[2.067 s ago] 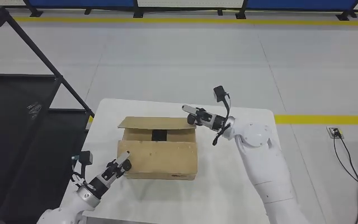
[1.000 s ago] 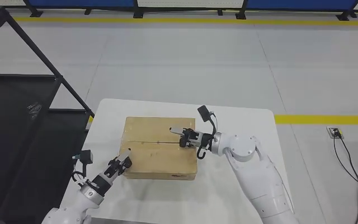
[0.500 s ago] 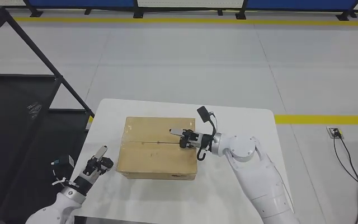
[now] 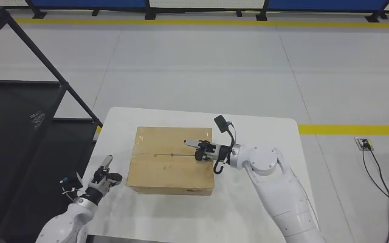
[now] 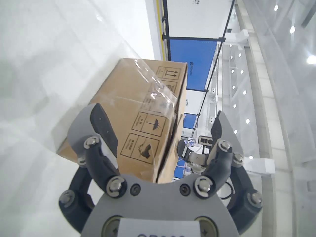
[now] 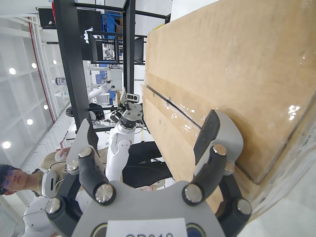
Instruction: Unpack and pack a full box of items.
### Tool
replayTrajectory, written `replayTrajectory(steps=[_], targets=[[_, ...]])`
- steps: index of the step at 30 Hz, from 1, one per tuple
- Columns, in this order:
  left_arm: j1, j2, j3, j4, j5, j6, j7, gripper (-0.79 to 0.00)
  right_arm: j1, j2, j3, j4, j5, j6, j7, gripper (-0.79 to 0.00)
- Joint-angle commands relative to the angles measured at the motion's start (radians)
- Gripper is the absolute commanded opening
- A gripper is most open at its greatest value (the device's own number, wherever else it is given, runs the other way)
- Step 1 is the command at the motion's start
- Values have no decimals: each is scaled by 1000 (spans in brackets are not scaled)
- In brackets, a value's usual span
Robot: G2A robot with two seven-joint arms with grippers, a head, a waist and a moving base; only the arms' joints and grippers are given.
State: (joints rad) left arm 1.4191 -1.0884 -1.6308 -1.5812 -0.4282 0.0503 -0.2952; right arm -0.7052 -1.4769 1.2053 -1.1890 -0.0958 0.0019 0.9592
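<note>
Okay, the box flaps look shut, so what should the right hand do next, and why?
Probably lift the right hand straight up off the box. Both flaps lie flat, the hand is open with one finger on the lid, and the left hand stands clear beside the box.

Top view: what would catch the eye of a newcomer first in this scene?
A brown cardboard box with its flaps shut sits in the middle of the white table. The right claw, open, lies on the box's top by the centre seam. The left claw, also open, hangs off the box's short end, apart from it.
</note>
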Motion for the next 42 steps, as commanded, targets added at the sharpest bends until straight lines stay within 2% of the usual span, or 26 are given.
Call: replayTrajectory(steps=[1,4,9,14,21,26,32,42], targets=[[-41,-6,12,64,-39,12,34,0,0,0,0,0,0,0,0,0],[-109,-19,44,149,-112,23,82,0,0,0,0,0,0,0,0,0],[-199,-36,99,256,-111,-42,150,0,0,0,0,0,0,0,0,0],[-274,-51,130,358,-148,-68,163,0,0,0,0,0,0,0,0,0],[-345,-60,136,469,-148,-121,150,0,0,0,0,0,0,0,0,0],[-382,-63,126,503,-157,-163,137,0,0,0,0,0,0,0,0,0],[-359,-58,79,438,-156,-223,109,0,0,0,0,0,0,0,0,0],[-221,-48,-13,152,-88,-274,146,0,0,0,0,0,0,0,0,0]])
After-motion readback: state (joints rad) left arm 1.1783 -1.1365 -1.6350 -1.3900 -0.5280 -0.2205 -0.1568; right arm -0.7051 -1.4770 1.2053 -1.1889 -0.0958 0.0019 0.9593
